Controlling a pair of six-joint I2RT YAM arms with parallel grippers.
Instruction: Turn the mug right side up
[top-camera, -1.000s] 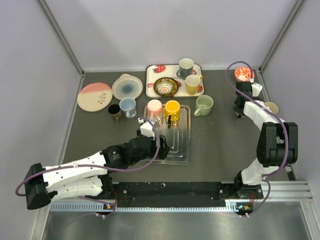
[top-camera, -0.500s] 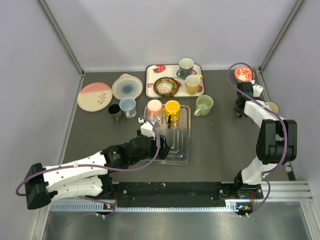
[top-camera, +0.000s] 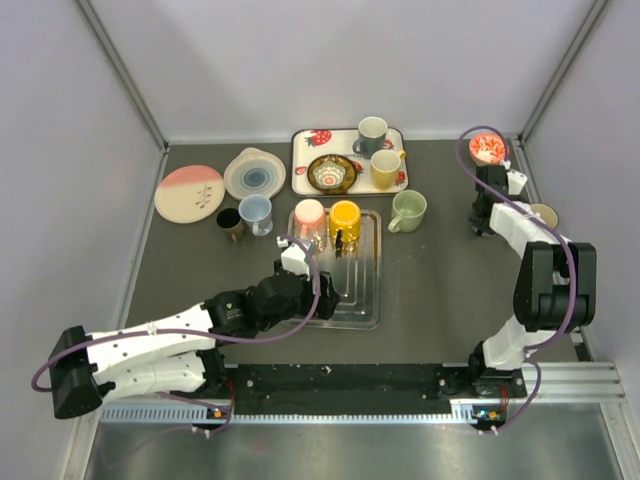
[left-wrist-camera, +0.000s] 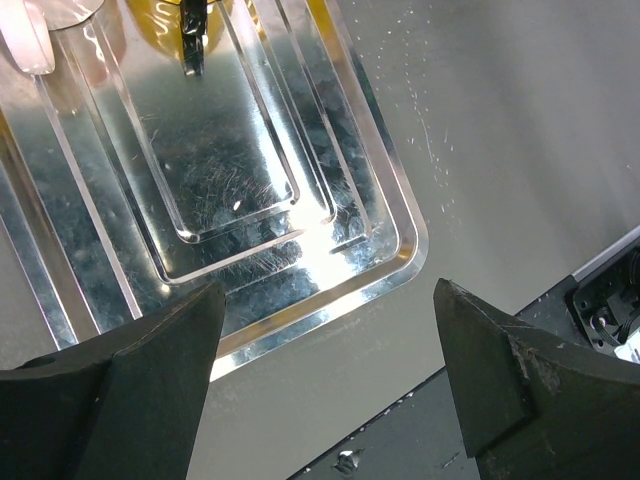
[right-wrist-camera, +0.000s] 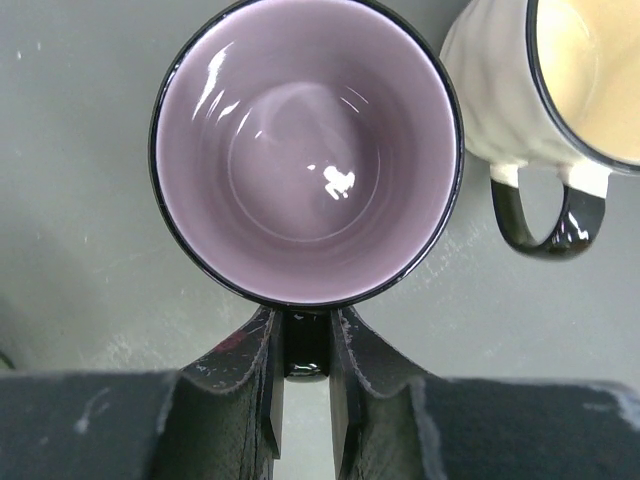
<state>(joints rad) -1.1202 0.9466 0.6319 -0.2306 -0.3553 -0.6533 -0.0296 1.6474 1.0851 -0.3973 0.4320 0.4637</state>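
The dark table (top-camera: 440, 290) carries a crowd of crockery, and the metal tray (left-wrist-camera: 300, 250) near its middle lies under the left gripper (left-wrist-camera: 325, 340), whose fingers are spread wide with nothing between them. It hovers over the tray's near corner and looks parked there, out of the way of the job. The work is at the far right of the table, where the right gripper (right-wrist-camera: 302, 335) is clamped on the black handle (right-wrist-camera: 305, 355) of the mug (right-wrist-camera: 305, 150). Pinching the handle likely gives it a firm lever for rotating the cup and leaves the body free. The mug's mouth opens straight toward the wrist camera, showing the glossy lilac inside and the black rim as a near-perfect circle. Its long axis therefore runs along the camera's line of sight, mouth up and base toward the table, with the handle pointing back at the fingers. It looks righted, though whether its base touches the table cannot be told. Just beside it stands a cream mug (right-wrist-camera: 540, 90), close but apart.
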